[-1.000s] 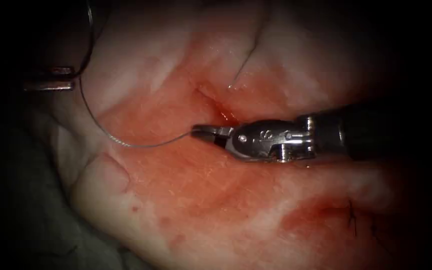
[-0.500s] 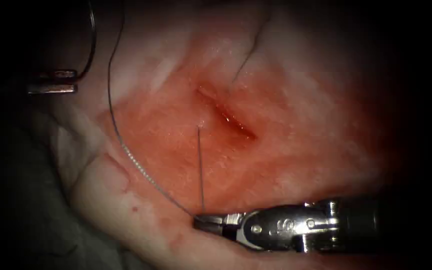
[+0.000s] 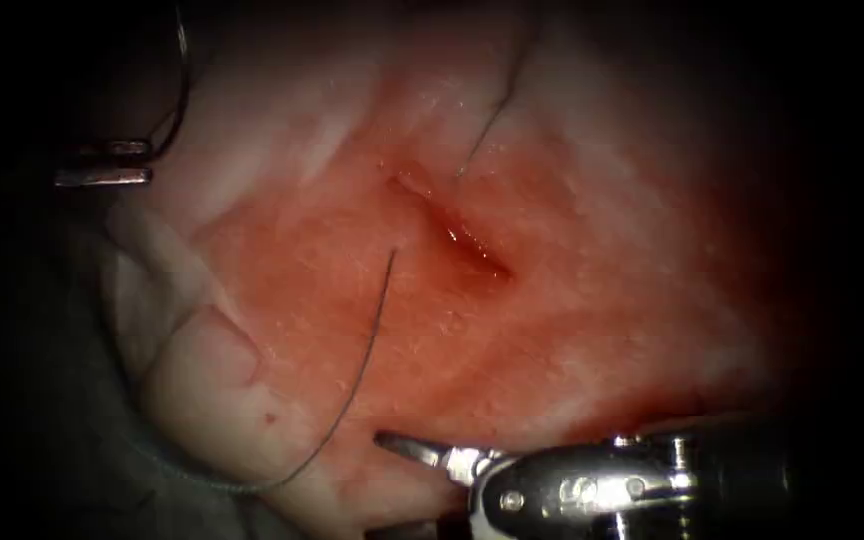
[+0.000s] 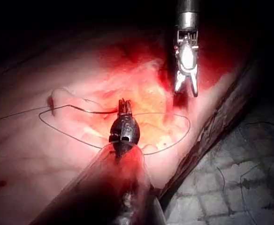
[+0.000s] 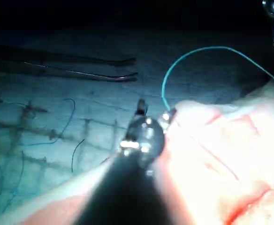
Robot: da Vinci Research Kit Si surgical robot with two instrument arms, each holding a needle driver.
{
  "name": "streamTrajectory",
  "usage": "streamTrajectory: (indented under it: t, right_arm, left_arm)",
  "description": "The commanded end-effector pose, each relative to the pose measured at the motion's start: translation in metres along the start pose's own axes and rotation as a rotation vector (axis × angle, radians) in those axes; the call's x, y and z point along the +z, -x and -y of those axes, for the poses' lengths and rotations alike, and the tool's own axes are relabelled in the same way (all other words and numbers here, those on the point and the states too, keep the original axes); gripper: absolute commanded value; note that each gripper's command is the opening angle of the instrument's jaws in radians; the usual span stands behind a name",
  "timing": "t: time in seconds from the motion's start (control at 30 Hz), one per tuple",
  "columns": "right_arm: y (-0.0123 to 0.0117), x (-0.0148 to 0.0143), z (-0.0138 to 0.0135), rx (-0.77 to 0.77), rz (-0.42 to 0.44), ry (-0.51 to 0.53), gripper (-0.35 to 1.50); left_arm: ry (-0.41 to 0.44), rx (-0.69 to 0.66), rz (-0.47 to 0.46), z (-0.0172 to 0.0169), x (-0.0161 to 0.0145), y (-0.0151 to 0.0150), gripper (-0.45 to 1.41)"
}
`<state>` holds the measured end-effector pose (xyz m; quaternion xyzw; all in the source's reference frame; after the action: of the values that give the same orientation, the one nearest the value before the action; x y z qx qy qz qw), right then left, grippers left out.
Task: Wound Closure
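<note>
Gripping needle (image 3: 188, 75) (left of cut (image 3: 462, 240)): left tool (image 3: 140, 164) | right tool (image 4: 186, 92): jaws wide, empty

Surgical training bench, no patient: my tool (image 5: 153, 115) worked pork tissue (image 5: 231, 154) on gridded mat (image 5: 43, 126); forceps (image 5: 80, 72) lay beyond.

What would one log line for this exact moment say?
left pincer: shut on needle near one end, needle outside tissue, left of cut | right pincer: open, holds nothing | thread: slack on tissue left of cut
</note>
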<state>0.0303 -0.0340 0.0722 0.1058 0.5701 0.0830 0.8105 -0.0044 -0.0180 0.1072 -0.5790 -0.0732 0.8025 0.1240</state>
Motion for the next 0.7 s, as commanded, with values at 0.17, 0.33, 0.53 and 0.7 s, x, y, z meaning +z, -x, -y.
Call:
streamTrajectory:
  t: [0.17, 0.33, 0.53, 0.7]
  right_arm:
    - [0.0025, 0.0000, -0.0031, -0.043, 0.037, 0.089, 1.18]
    - [0.0047, 0.0017, -0.0069, -0.070, 0.074, 0.168, 1.16]
    - [0.0107, 0.0068, -0.0105, -0.143, 0.145, 0.219, 1.19]
    - [0.0124, 0.0082, -0.0122, -0.148, 0.157, 0.264, 1.16]
  left_arm:
    - [0.003, -0.001, -0.001, -0.0003, 0.0007, 0.0005, -0.45]
    - [0.002, -0.006, 0.000, -0.0004, 0.0007, 0.0005, -0.45]
    - [0.001, -0.005, -0.001, -0.0004, 0.0008, 0.0007, -0.45]
    - [0.001, -0.005, -0.001, -0.0004, 0.0008, 0.0007, -0.45]
